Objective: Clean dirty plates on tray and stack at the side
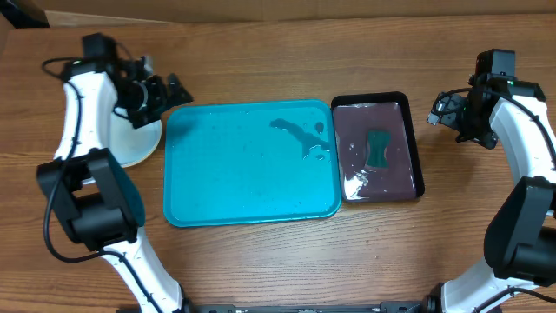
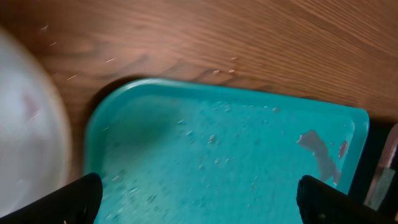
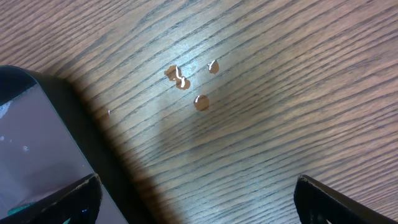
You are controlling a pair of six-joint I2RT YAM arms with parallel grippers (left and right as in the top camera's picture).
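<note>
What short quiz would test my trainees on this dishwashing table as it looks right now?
1. True or false: a plate lies on the turquoise tray.
2. Fill in: the white plate sits on the ____ arm's side of the turquoise tray.
3. Where does the green sponge lie?
A) in the black tray
B) on the turquoise tray
C) on the white plate

Key: 1 false; 2 left; 3 A.
</note>
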